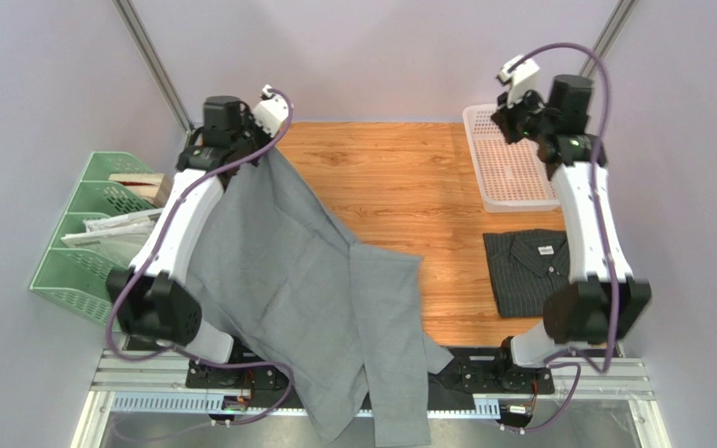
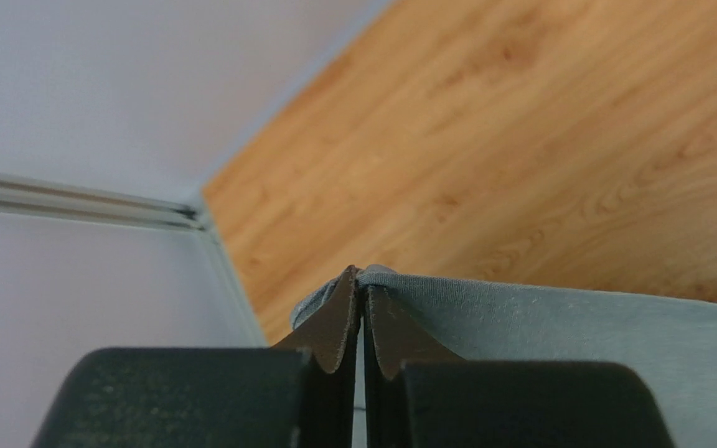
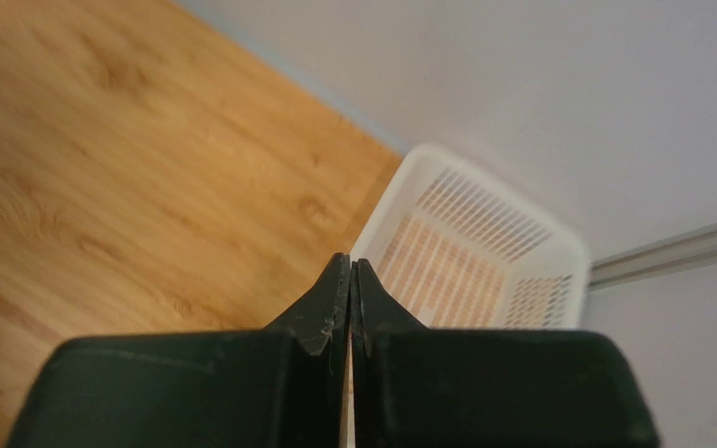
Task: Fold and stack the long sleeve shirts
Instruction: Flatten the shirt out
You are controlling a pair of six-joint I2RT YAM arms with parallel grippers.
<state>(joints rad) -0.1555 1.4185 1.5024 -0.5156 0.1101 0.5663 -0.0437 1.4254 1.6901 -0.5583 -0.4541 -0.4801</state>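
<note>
The plain mid-grey shirt point(image 1: 306, 289) hangs from my left gripper point(image 1: 273, 140), raised at the back left of the table, and drapes down across the table and over its near edge. In the left wrist view my left gripper point(image 2: 362, 278) is shut on a bunched edge of the grey shirt point(image 2: 559, 327). The dark charcoal pinstriped shirt point(image 1: 526, 266) lies folded on the right, white neck label up. My right gripper point(image 1: 504, 112) is raised over the white basket's left edge; in the right wrist view it point(image 3: 350, 266) is shut and empty.
A white plastic mesh basket point(image 1: 512, 163) stands at the back right, also in the right wrist view point(image 3: 484, 252). A green file rack point(image 1: 91, 233) with papers stands off the table's left side. Wooden tabletop point(image 1: 409, 177) shows in the middle. Grey walls enclose the back.
</note>
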